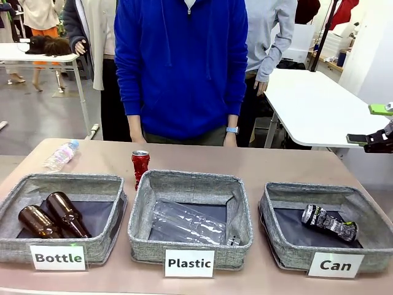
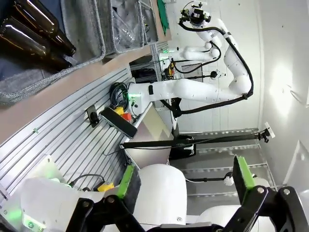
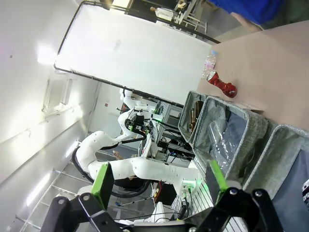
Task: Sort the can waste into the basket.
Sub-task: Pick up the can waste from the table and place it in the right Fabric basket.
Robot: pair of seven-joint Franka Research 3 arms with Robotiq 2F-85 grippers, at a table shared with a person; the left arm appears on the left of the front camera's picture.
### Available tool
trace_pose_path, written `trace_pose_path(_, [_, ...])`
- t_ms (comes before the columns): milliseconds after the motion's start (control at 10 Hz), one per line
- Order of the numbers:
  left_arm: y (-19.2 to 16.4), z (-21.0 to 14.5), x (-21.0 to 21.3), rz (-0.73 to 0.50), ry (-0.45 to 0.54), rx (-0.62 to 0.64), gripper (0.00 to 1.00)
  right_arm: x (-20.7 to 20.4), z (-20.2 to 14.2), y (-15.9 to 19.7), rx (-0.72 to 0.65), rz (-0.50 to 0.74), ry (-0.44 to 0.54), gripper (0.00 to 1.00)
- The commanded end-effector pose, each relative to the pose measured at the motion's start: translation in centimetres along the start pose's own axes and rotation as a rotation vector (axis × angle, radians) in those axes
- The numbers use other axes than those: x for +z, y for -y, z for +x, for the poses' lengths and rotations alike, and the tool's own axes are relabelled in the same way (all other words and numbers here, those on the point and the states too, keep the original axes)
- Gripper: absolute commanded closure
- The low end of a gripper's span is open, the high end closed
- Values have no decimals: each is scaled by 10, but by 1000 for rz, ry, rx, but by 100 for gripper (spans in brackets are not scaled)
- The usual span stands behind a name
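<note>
Red metal drink can with silver top (image 1: 140, 165): upright on the tan table (image 1: 276, 163), just behind the far rim of the middle grey fabric basket signed "Plastic" (image 1: 141, 243), in front of a person in a blue top (image 1: 181, 61).

Black-and-silver dented can (image 1: 328, 222): on its side on the dark base inside the square grey fabric basket signed "Can" (image 1: 285, 252).

Right gripper (image 1: 368, 125): at the right edge, raised beyond the "Can" basket, fingers spread wide with nothing between them.

Left gripper (image 2: 186, 181): fingers spread, empty, off the table's near edge.

Two brown glass bottles (image 1: 52, 216) lie in the grey basket signed "Bottle" (image 1: 15, 249).
</note>
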State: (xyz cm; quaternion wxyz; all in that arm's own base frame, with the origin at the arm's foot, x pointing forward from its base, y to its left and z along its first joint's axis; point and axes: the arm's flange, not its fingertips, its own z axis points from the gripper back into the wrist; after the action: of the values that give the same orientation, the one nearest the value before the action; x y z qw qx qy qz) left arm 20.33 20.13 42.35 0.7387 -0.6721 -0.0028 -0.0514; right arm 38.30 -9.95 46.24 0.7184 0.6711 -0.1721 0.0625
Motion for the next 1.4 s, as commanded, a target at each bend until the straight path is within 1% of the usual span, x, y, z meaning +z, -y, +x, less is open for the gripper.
trace_pose_path(0, [4,12,-9,48,-50,-15,0,2,-1,-2,16,3,-15,0])
trace_pose_path(200, [11,48,-44,160,-175,-14,0,2,-1,-2,16,3,-15,0])
trace_pose_path(400, [12,87,-91,313,-292,-23,0,2,-1,-2,16,3,-15,0])
trace_pose_path(500, [13,104,-112,368,-378,-60,0,2,-1,-2,16,3,-15,0])
trace_pose_path(700, [11,136,-158,533,-491,-149,0,2,-1,-2,16,3,-15,0])
trace_pose_path(800, [7,150,-180,585,-537,-179,0,2,-1,-2,16,3,-15,0])
trace_pose_path(900, [2,163,-201,647,-558,-222,0,2,-1,-2,16,3,-15,0])
trace_pose_path(1000, [0,172,-211,622,-539,-201,0,2,-1,-2,16,3,-15,0])
trace_pose_path(1100, [7,176,-203,476,-448,-194,0,2,-1,-2,16,3,-15,0])
trace_pose_path(1200, [5,165,-215,618,-562,-219,0,2,-1,-2,16,3,-15,0])
trace_pose_path(1300, [2,172,-218,586,-532,-217,0,2,-1,-2,16,3,-15,0])
